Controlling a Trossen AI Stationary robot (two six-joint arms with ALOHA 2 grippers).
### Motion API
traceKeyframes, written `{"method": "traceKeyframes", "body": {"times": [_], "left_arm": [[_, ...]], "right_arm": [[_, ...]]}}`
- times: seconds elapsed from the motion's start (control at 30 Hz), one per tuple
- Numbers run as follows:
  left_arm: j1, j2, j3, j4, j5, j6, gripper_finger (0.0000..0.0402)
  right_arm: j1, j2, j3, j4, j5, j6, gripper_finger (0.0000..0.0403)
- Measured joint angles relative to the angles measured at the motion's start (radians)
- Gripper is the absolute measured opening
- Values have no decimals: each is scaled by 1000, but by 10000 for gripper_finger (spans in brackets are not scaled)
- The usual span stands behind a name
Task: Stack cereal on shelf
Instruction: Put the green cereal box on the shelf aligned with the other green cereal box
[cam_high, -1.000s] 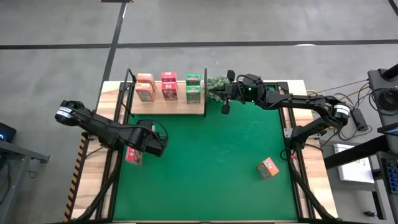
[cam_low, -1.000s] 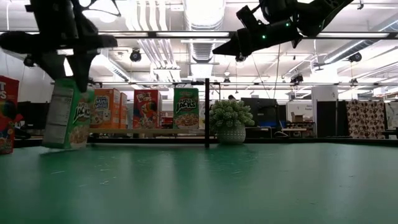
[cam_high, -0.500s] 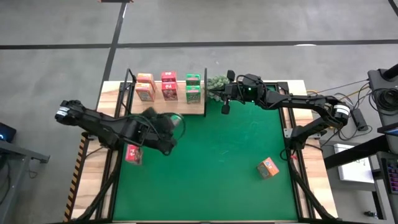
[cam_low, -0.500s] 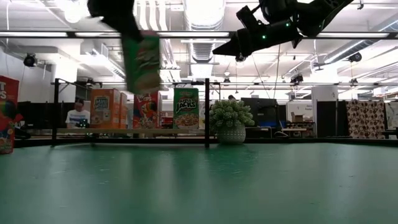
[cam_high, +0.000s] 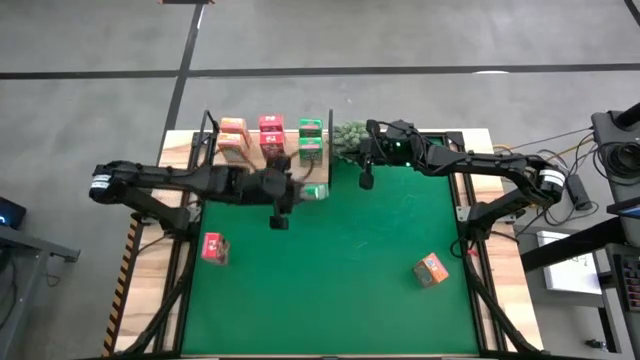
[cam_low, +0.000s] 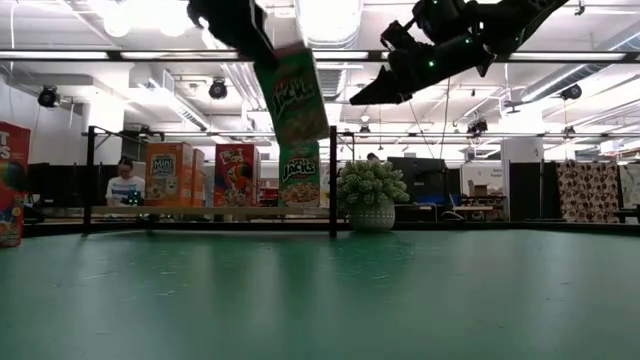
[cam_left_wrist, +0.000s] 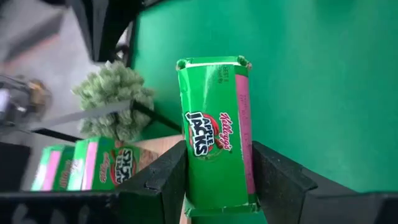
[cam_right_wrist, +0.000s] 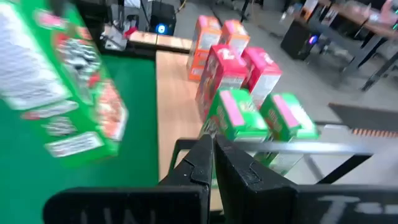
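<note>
In the high view my left gripper (cam_high: 306, 191) is shut on a green cereal box (cam_high: 316, 191), raised over the mat just in front of the shelf's right end. The shelf (cam_high: 240, 168), a light wood board with black uprights, carries orange (cam_high: 232, 138), pink-red (cam_high: 272, 136) and green (cam_high: 311, 138) cereal boxes standing on their bases. My right gripper (cam_high: 366, 180) hangs shut in the air beside the plant (cam_high: 350, 134), touching nothing. A pink-red box (cam_high: 213, 247) and an orange box (cam_high: 431, 270) lie loose on the green mat. My left gripper pinches the green box between its two fingers (cam_left_wrist: 169, 177), on two opposite sides at the end nearest the wrist (cam_left_wrist: 217, 196). The fingers slant down from the table's left and run along the box. The box hangs below them, tilted, clear of mat and shelf (cam_low: 300, 95).
The bushy plant in its white pot (cam_low: 372, 197) stands just right of the shelf's black upright (cam_low: 333, 180). Open green mat (cam_high: 360, 250) stretches between the two loose boxes. The right arm reaches in from the far right, close to the held box.
My left gripper has risen and swung from the mat's left part toward the right and the far edge, up to the shelf's front, rolling its wrist on the way. The green box has come up off the mat with it and turned about. The right arm has stayed in place.
</note>
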Motion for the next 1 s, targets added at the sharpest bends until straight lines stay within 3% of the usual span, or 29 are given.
{"method": "traceKeyframes", "body": {"times": [0.13,0.33,0.63,1.0], "left_arm": [[112,0,-2,-2,178,61,149],[250,5,-4,-39,227,143,149],[438,76,-4,-22,417,184,149],[486,171,-4,22,449,227,149]], "right_arm": [[2,-14,0,-51,-3,23,9],[5,-31,0,-79,-38,72,9],[11,-31,0,-90,-52,106,9],[11,-32,0,-105,-53,119,9]]}}
